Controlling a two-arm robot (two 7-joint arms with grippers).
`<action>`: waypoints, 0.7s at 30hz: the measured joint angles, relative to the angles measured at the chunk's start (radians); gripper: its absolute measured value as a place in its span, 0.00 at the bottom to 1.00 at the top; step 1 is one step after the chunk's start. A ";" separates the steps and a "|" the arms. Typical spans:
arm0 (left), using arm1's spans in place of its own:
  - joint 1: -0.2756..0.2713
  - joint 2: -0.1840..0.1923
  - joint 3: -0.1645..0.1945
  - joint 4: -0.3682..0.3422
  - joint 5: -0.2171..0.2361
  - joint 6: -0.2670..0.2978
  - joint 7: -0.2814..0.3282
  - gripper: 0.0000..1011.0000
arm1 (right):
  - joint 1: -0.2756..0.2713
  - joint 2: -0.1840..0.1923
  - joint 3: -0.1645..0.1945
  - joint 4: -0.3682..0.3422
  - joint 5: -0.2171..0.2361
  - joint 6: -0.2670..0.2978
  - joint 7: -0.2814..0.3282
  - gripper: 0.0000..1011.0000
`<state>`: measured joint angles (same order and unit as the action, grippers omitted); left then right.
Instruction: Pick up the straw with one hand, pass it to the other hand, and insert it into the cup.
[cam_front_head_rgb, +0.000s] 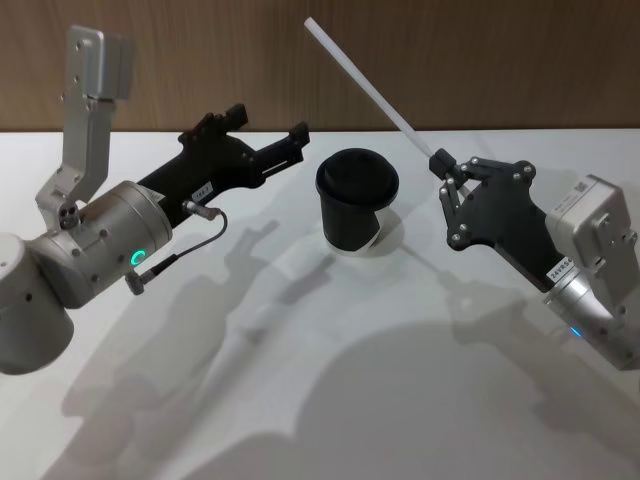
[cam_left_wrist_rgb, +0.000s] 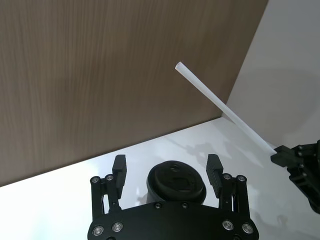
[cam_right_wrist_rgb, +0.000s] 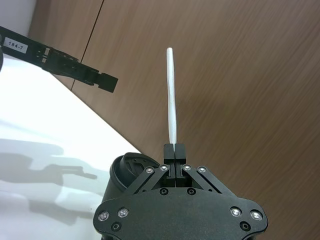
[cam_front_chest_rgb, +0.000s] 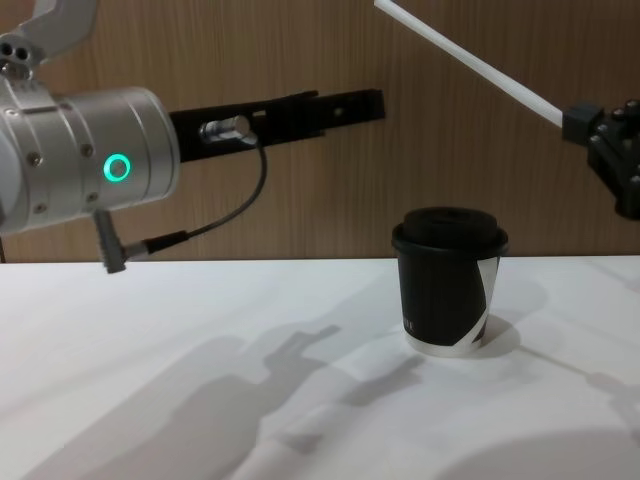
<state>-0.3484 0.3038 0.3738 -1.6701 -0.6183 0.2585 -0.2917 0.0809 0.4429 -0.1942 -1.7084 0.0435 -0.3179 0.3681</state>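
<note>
The white straw (cam_front_head_rgb: 370, 88) (cam_front_chest_rgb: 470, 62) is held by its lower end in my right gripper (cam_front_head_rgb: 440, 162) (cam_right_wrist_rgb: 174, 150), which is shut on it. It slants up and leftward, high over the cup (cam_front_head_rgb: 357, 200). The black lidded cup (cam_front_chest_rgb: 450, 280) stands upright mid-table, its white patch facing right. Left of the cup and raised above the table, my left gripper (cam_front_head_rgb: 268, 125) (cam_left_wrist_rgb: 166, 165) is open with nothing between its fingers. In the left wrist view the straw (cam_left_wrist_rgb: 225, 110) crosses above the cup (cam_left_wrist_rgb: 175, 182), apart from the left fingers (cam_left_wrist_rgb: 214, 170).
The white table (cam_front_head_rgb: 300, 380) carries the cup and the arms' shadows. A brown wood-grain wall (cam_front_head_rgb: 450, 60) runs along the table's far edge. The left arm's silver body with its green ring (cam_front_chest_rgb: 118, 167) and thin cable (cam_front_chest_rgb: 240, 200) hangs over the left side.
</note>
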 joint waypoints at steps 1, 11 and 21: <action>0.000 0.000 0.000 0.000 0.000 0.000 0.000 0.99 | 0.000 0.000 0.000 0.000 0.000 0.000 0.000 0.01; -0.037 -0.024 0.009 0.049 -0.046 0.012 -0.030 0.99 | 0.000 0.000 0.000 0.000 0.000 0.000 0.000 0.01; -0.063 -0.041 0.005 0.099 -0.114 0.020 -0.090 0.99 | 0.000 0.000 0.000 0.000 0.000 0.000 0.000 0.01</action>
<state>-0.4110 0.2630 0.3787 -1.5715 -0.7328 0.2782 -0.3819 0.0809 0.4429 -0.1942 -1.7083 0.0435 -0.3179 0.3681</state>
